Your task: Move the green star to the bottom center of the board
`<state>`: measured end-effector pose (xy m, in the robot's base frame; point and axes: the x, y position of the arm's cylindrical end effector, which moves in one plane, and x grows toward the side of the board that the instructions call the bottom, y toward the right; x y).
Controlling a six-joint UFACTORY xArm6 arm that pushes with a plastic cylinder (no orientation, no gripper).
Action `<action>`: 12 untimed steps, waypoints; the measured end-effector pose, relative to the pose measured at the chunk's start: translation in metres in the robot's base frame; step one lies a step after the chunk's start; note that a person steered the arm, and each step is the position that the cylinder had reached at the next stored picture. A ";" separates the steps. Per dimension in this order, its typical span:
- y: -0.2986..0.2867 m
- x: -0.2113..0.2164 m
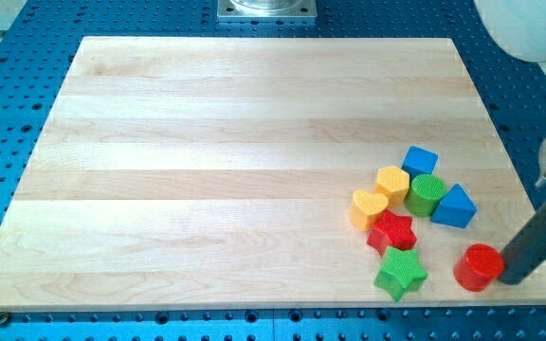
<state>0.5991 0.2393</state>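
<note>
The green star (400, 274) lies near the board's bottom edge at the view's right. A red star (392, 232) touches it from above. A red cylinder (479, 267) stands to its right. My tip (510, 278) rests on the board just right of the red cylinder, touching or nearly touching it, about a hundred pixels right of the green star. The dark rod rises up to the view's right edge.
A cluster sits above the stars: a yellow heart (369, 208), a yellow block (393, 183), a green cylinder (426, 195), a blue cube (420, 161) and a blue triangle (456, 206). The wooden board (207, 170) lies on a blue perforated table.
</note>
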 end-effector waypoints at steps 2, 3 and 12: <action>-0.009 0.018; -0.067 0.019; -0.064 0.015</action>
